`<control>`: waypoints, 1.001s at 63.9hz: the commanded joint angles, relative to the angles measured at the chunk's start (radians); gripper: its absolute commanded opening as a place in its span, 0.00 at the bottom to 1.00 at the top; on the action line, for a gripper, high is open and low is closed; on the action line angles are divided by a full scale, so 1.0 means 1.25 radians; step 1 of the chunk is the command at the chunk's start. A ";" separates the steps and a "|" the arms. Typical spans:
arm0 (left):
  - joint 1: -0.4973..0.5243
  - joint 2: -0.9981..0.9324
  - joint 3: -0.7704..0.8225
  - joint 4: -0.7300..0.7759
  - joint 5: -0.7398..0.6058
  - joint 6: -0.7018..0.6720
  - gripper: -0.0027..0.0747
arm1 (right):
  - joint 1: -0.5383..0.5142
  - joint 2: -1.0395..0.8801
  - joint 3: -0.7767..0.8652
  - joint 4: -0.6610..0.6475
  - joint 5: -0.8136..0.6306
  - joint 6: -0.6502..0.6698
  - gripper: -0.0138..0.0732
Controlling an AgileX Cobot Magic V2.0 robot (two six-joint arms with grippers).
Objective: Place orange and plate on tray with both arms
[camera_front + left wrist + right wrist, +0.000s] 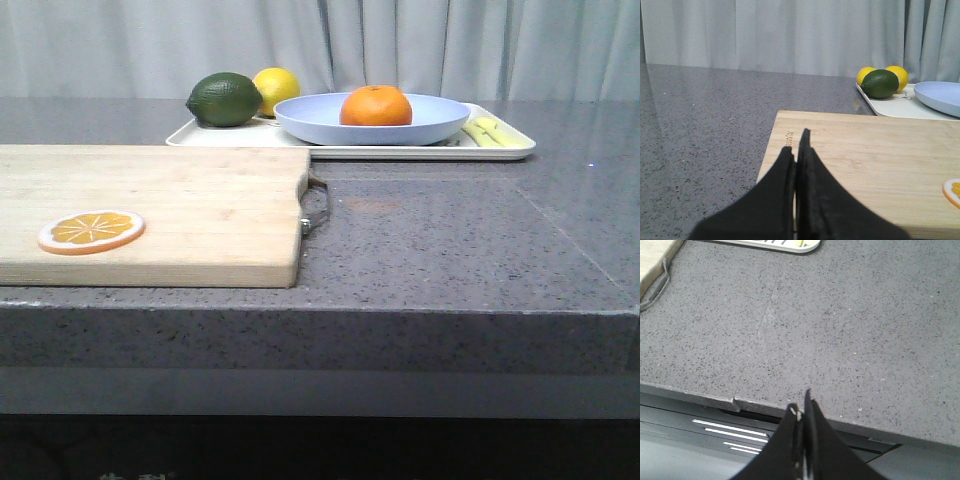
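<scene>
The orange (376, 105) sits in the plate (430, 125), and the plate rests on the tray (500, 152) at the far side of the table (450, 240), beside a lime (224, 99) and lemon (277, 89). The task looks done. Left gripper (799, 150) hangs over the board (180, 210), jaws together and empty; right gripper (802, 412) sits at the table's near edge, likewise closed. Little risk remains: the orange could roll if the tray were jolted.

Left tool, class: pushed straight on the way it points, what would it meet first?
Probably the wooden cutting board lying just beyond the shut left tool; whether it would skim above it is unclear.
</scene>
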 commanded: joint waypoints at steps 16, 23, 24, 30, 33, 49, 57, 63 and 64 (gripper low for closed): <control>0.003 -0.016 0.004 -0.007 -0.066 0.001 0.01 | -0.001 0.004 -0.019 -0.004 -0.050 -0.008 0.08; 0.003 -0.016 0.004 -0.007 -0.066 0.001 0.01 | -0.001 0.004 -0.019 -0.004 -0.050 -0.008 0.08; 0.003 -0.016 0.004 -0.007 -0.066 0.001 0.01 | -0.001 0.004 -0.019 -0.004 -0.050 -0.008 0.08; 0.003 -0.016 0.004 -0.007 -0.066 0.001 0.01 | -0.001 0.004 -0.019 -0.004 -0.050 -0.008 0.08; 0.003 -0.016 0.004 -0.007 -0.066 0.001 0.01 | -0.001 0.004 -0.019 -0.004 -0.050 -0.008 0.08; 0.003 -0.016 0.004 -0.007 -0.066 0.001 0.01 | -0.003 -0.121 0.141 -0.050 -0.290 -0.008 0.08; 0.003 -0.016 0.004 -0.007 -0.066 0.001 0.01 | -0.003 -0.239 0.319 -0.051 -0.517 -0.008 0.08; 0.003 -0.016 0.004 -0.007 -0.066 0.001 0.01 | -0.005 -0.316 0.442 -0.051 -0.662 -0.008 0.08; 0.003 -0.016 0.004 -0.007 -0.066 0.001 0.01 | -0.006 -0.329 0.465 -0.051 -0.679 -0.008 0.08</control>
